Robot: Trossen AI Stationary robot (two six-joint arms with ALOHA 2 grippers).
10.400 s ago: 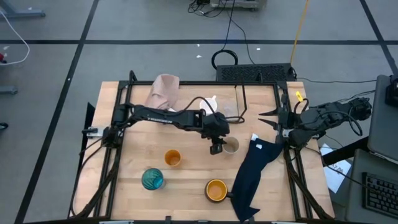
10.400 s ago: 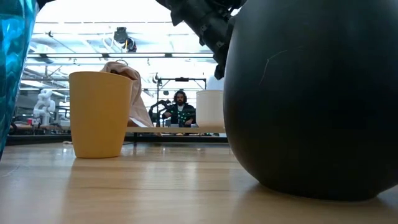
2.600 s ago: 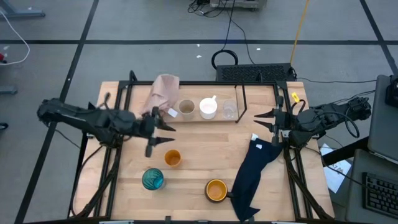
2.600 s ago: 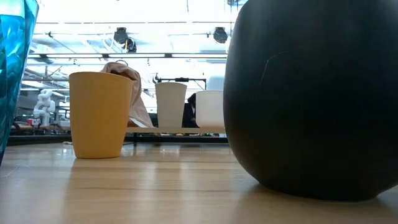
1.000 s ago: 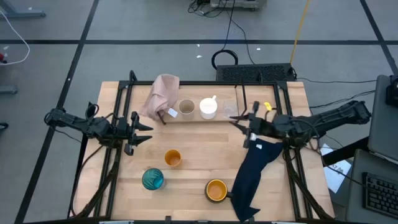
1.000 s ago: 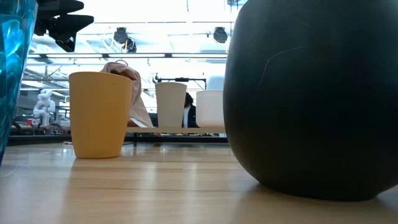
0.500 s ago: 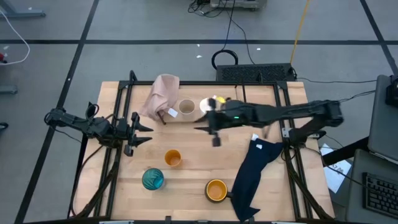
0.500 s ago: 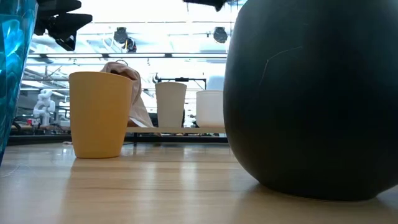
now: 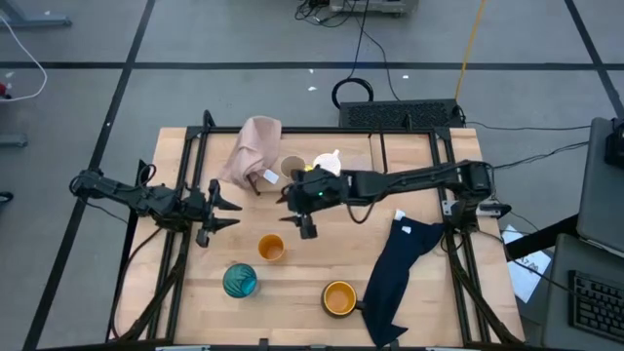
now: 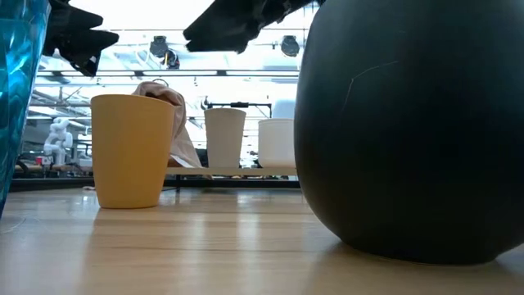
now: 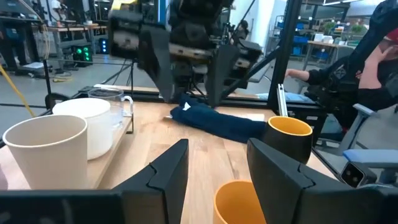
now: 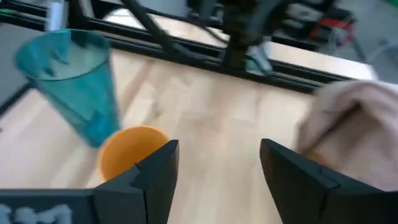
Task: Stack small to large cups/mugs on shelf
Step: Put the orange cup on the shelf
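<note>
A beige cup (image 9: 292,168) and a white handled mug (image 9: 329,159) stand on the black rod shelf (image 9: 380,148) at the table's far side. The left wrist view also shows a clear cup (image 11: 109,99) there. A small orange cup (image 9: 270,248), a teal glass (image 9: 239,281) and a wider mug (image 9: 338,298), orange-yellow inside and dark outside, stand on the wood. My right gripper (image 9: 295,214) hovers open over the table's middle, just far of the small orange cup (image 12: 127,149) and above it. My left gripper (image 9: 229,212) waits open at the left.
A navy cloth (image 9: 395,273) lies along the right side, down to the near edge. A pink cloth (image 9: 255,146) is draped over the shelf's left end. My right arm (image 9: 409,178) reaches across in front of the shelf. Bare wood lies between the standing cups.
My right gripper has swung from the table's right side, beside the navy cloth, toward the left, passing in front of the shelf to the middle above the small orange cup. The beige cup has moved from the wood onto the shelf.
</note>
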